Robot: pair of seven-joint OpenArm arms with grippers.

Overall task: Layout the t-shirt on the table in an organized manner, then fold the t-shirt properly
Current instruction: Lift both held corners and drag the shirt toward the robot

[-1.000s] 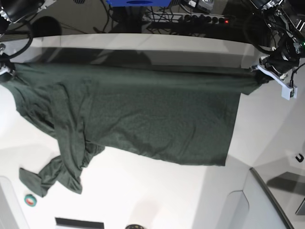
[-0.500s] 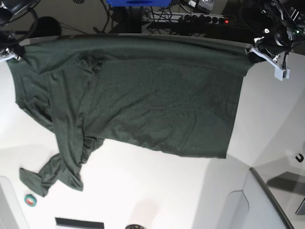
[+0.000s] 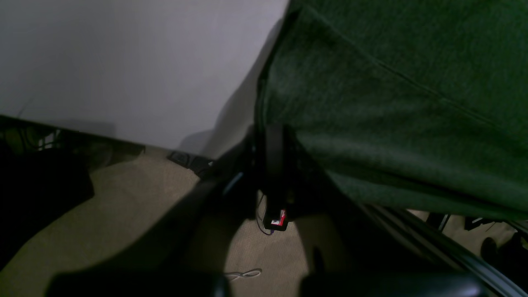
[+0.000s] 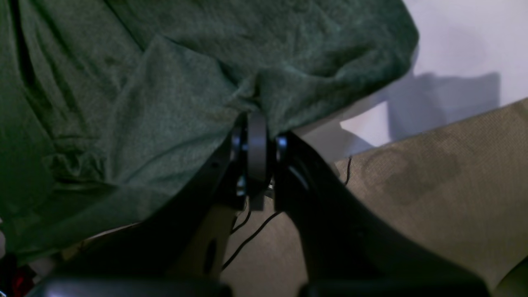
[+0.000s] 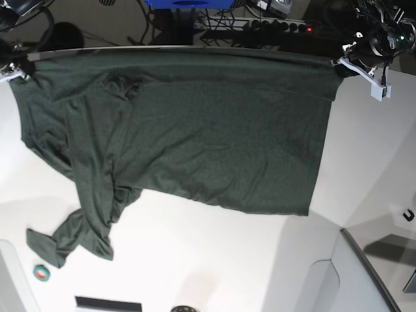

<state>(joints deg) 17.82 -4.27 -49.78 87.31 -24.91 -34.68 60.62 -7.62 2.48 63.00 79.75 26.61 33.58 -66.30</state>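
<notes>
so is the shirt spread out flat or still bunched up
Mostly spread: the t-shirt is stretched wide between the left gripper and right gripper, but the sleeve end lies crumpled on the table.

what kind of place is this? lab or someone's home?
Likely a robotics lab: a big white table holding only a green t-shirt and a small roll of tape, a power strip and loose cables behind it.

Matt knit t-shirt [image 5: 195, 130], smooth table [image 5: 214, 266]
</notes>
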